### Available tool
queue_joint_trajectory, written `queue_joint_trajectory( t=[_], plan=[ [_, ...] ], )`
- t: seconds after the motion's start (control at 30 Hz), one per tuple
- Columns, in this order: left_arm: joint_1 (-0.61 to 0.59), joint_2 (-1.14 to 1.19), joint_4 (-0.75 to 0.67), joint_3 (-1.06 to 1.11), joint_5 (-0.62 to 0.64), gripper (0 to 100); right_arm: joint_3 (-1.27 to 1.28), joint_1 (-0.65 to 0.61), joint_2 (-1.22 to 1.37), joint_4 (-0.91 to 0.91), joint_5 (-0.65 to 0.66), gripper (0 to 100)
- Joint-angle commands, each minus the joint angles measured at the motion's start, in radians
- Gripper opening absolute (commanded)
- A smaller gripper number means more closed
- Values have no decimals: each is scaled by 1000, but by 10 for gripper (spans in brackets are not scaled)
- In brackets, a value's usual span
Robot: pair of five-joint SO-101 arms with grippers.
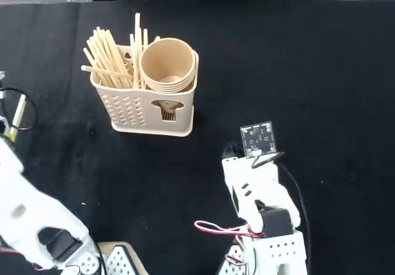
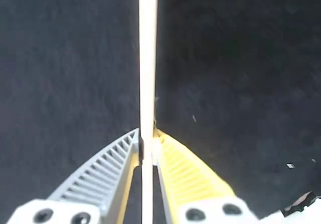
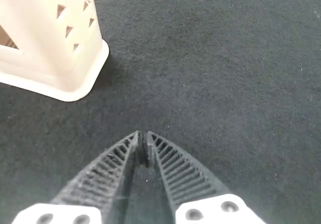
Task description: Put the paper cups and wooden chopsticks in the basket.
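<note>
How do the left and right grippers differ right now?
The left gripper has its jaws shut on a wooden chopstick; the right gripper has its jaws shut on nothing. The left gripper has one grey and one yellow jaw; the right gripper's are both black. The right gripper is nearer the basket than the left gripper. Shared: both shut, both above the black cloth.

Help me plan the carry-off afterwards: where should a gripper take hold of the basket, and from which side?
Probably the front rim of the basket, pinched from above: the wall is thin and upright, while chopsticks and paper cups crowd the inside.
</note>
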Motion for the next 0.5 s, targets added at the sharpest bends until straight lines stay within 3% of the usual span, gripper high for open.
queue_joint_trajectory(
  t=[0.0, 0.1, 0.2, 0.33, 0.47],
  plan=[
    [-5, -442, -150, 366, 8, 29, -1, 11, -4, 5, 6, 14],
    [1, -735, -361, 662, 46, 29, -1, 11, -4, 5, 6, 14],
    [2, -1023, -571, 894, 166, 29, -1, 11, -4, 5, 6, 14],
    [51, -1369, -790, 1109, 476, 29, -1, 11, -4, 5, 6, 14],
    [206, -1657, -865, 1205, 726, 29, -1, 11, -4, 5, 6, 14]
  ],
)
